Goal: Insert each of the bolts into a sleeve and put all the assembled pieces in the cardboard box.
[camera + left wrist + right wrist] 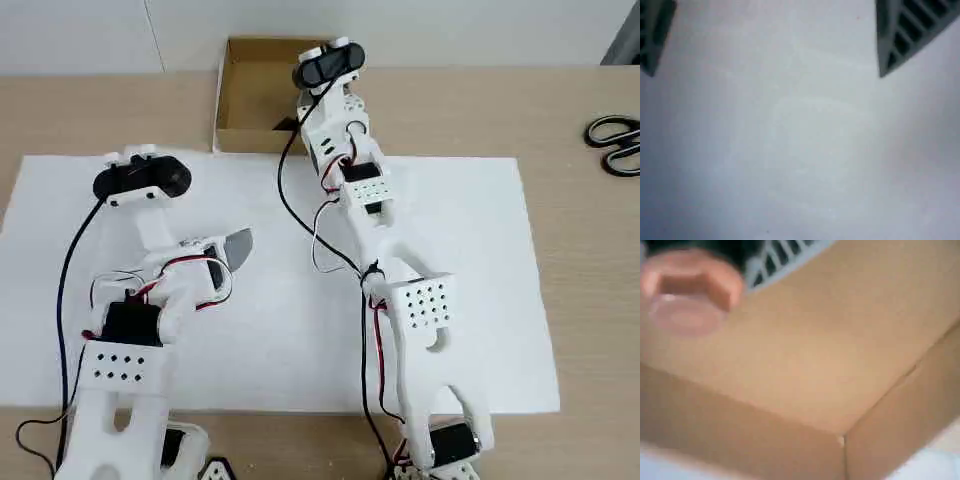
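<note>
The right gripper [732, 275] hangs inside the cardboard box [250, 100], likely to drop off the blurred pink piece [685, 295] beside it (gripped or loose, I cannot tell), while the left gripper [775, 35] hovers wide open and empty over the white sheet [450, 220].

Your workspace: a pale wooden tabletop [570, 250] set against a white wall [450, 20].
You have a large white sheet [480, 320] spread across the middle of the wood. Black-handled scissors [615, 143] lie on the bare wood beside it, and the light is soft and even.
</note>
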Controlling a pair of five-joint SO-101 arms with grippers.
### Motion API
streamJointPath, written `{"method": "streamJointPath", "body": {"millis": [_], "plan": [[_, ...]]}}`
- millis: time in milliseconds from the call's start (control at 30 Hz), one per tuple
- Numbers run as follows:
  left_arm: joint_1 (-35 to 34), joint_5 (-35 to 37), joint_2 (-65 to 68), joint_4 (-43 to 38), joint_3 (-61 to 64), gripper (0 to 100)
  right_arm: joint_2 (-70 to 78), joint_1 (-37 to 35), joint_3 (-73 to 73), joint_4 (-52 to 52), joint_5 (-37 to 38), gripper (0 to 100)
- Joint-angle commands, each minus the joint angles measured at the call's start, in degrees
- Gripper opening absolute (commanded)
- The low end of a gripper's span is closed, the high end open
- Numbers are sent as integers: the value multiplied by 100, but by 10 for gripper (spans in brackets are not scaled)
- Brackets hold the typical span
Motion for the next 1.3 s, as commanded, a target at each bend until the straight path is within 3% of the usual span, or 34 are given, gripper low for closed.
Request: {"method": "streamJointPath", "body": {"millis": [0,267,500,700,1067,1267], "plan": [[-9,-44,-167,26,-242,268,-136,-57,-396,-84,79,229],[-9,-53,-220,9,-295,268,-198,-57,-404,22,97,251],[-35,-53,-1749,-18,-268,268,-919,-22,-396,655,510,250],[-44,-466,-3191,-352,207,268,-2545,-22,-396,2826,519,250],[-44,-484,-5284,-527,1332,268,-5455,347,-396,7653,501,250],[-44,-484,-5591,-501,1508,268,-6580,866,-369,9314,501,250]]}}
